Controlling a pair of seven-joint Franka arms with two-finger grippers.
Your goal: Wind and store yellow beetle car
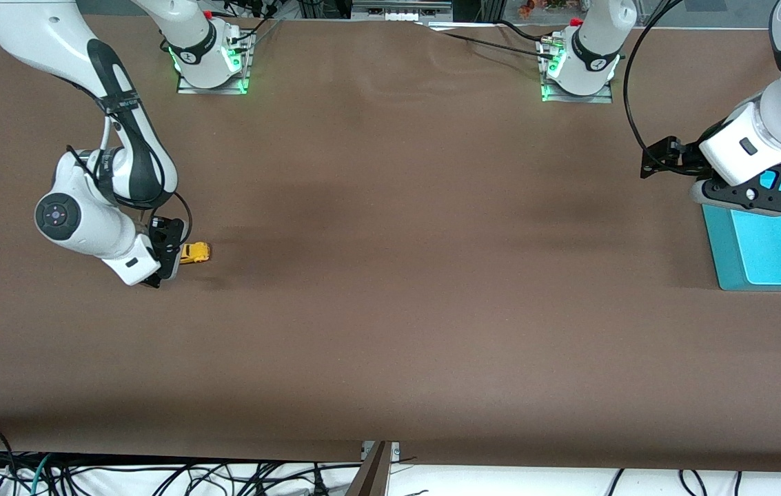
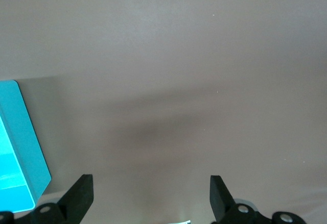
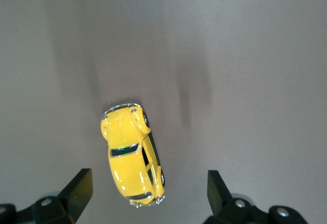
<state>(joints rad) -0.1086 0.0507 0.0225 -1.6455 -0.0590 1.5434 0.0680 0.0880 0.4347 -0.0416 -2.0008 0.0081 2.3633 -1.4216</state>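
Yellow beetle car (image 3: 133,155) between spread right gripper (image 3: 145,193) fingers, left gripper (image 2: 150,196) open beside bin (image 1: 769,241)

Bright yellow beetle car (image 3: 132,155) with dark windows and silver chrome bumpers under my right gripper (image 3: 145,191), my 2 black fingers (image 3: 76,191), plain brown table (image 1: 390,310), turquoise bin (image 1: 728,258) beneath my black left gripper (image 2: 150,196), white arms.

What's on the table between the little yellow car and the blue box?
Nothing: in the front view only bare brown table lies between the yellow beetle car and the blue bin.
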